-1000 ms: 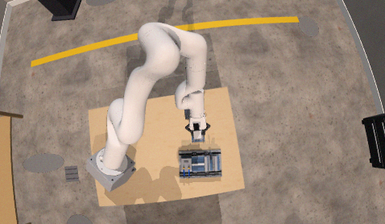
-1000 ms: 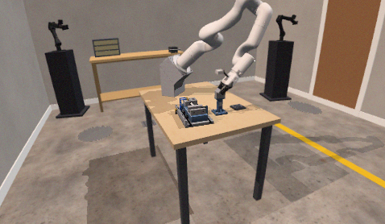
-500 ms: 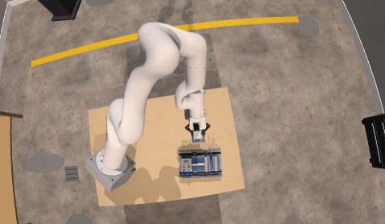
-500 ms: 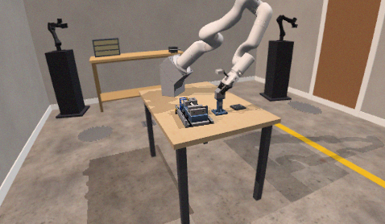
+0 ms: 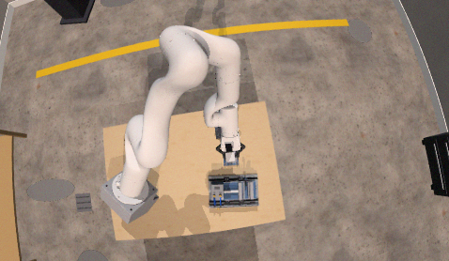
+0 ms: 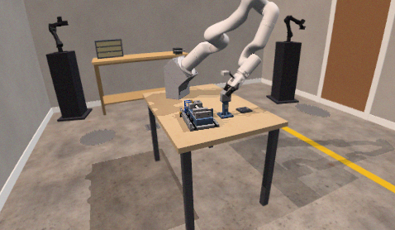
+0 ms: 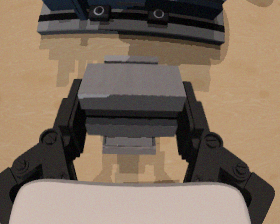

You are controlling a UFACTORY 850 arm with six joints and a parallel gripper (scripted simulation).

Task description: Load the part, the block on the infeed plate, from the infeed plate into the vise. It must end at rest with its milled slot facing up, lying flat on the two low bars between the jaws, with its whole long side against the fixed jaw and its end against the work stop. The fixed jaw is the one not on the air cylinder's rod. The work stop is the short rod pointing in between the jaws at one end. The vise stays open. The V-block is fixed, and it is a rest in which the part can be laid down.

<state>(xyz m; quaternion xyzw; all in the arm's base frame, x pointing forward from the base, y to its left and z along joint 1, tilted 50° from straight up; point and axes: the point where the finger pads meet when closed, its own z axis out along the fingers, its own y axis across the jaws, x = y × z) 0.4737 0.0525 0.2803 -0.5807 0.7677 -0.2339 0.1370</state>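
Note:
The part [image 7: 132, 92] is a grey block that sits between my black fingers in the wrist view. My gripper [image 7: 131, 95] is shut on its two sides. In the exterior view the part [image 6: 225, 100] lies flat on the upright blue V-block [image 6: 226, 115], with my gripper [image 6: 230, 88] on it. From above, my gripper [image 5: 230, 152] is just behind the vise [image 5: 233, 190]. I cannot tell which way the slot faces.
The dark infeed plate [image 6: 244, 110] lies on the table right of the V-block, with nothing on it. The arm's base [image 5: 130, 194] stands at the table's left corner. Black pedestals and a shelf stand away from the table.

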